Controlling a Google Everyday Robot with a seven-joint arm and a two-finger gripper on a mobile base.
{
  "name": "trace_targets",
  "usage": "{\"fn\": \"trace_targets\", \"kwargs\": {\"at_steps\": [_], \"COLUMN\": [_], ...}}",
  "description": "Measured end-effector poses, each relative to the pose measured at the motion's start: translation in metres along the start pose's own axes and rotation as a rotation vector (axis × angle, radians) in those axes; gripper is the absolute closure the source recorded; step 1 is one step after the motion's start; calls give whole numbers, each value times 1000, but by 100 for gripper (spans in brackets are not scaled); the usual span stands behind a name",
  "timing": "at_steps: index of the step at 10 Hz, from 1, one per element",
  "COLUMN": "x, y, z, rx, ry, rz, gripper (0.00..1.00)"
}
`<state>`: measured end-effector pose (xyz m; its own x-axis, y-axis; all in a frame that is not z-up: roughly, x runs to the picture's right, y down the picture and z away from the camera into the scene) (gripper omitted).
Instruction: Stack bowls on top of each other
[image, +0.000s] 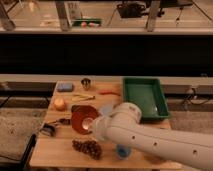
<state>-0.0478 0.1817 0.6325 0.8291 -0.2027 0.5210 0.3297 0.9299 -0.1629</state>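
The orange-red bowl (82, 120) is tilted on its side above the left half of the wooden table (55, 150), its paler inside facing me. My gripper (93, 125) is at the bowl's right rim, at the end of the white arm (150, 140), and is shut on the bowl. The arm reaches in from the lower right. It covers the front right of the table, so the purple bowl is hidden.
A green tray (145, 97) stands at the back right. A small blue cup (122, 151) and a brown clump (87, 147) sit at the front. A white cup (106, 109), blue sponge (64, 86), metal cup (86, 82) and yellow fruit (59, 103) lie further back.
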Motion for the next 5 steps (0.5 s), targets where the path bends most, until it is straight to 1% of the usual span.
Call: {"fn": "trace_targets", "kwargs": {"at_steps": [5], "x": [59], "y": [22], "z": [-52], "rx": [65], "ry": [140], "rz": [147], "gripper": [98]}}
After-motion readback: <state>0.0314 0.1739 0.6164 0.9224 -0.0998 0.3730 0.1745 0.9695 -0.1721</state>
